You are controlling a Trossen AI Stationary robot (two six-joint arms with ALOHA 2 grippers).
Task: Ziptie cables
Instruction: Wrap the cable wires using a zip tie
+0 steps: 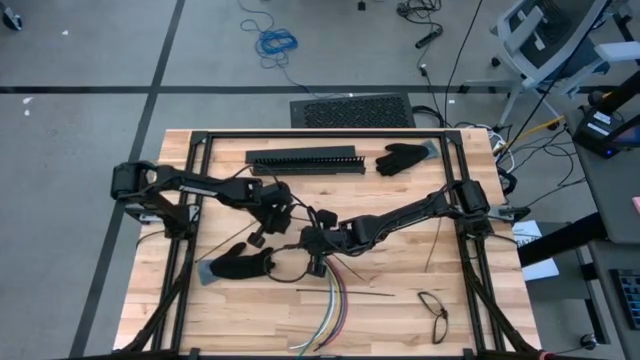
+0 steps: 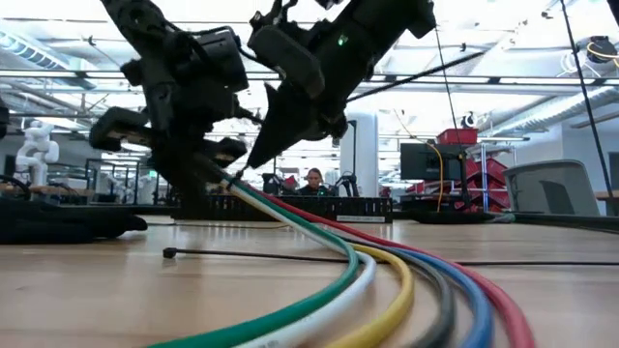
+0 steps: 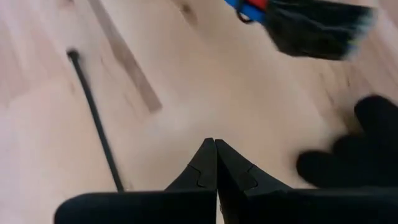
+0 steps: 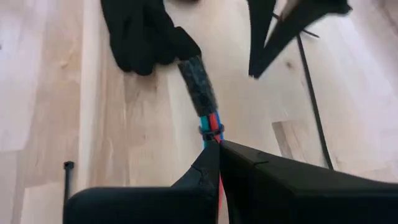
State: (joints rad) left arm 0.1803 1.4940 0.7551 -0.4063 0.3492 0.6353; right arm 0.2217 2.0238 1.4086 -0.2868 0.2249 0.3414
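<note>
Two dark arms meet near the middle of a pale, plank-grained wooden desk [image 1: 400, 290]. The left end effector [image 3: 216, 144] has its tapered black fingers pressed together to a point with nothing between them, hovering above bare wood close to a thin, stiff black strip [image 3: 96, 121] with a small square head.

The right end effector [image 4: 219, 144] is also pressed shut, its tips pinching the thin tail of a narrow black tie that rings the red and blue strands. Just beyond that ring the bundle disappears into a black, woven-looking sleeve [image 4: 196, 81] that ends short of a soft black glove [image 4: 140, 31].

In the overhead picture the cables [image 1: 335, 300] run from the end effectors at the desk's centre toward 6 o'clock, fanning into smooth parallel curves near the desk's edge; at desk level they show as glossy round wires in green, white, yellow, grey, blue and red.

A second glove [image 1: 403, 157] lies around 1 o'clock, just beside a long black slotted bar [image 1: 305, 160] at 12 o'clock. A pair of black-framed eyeglasses rests toward 4 o'clock, well apart from the bundle. Another straight black strip [image 1: 350, 293] lies across the wood just beside the fanned wires.
</note>
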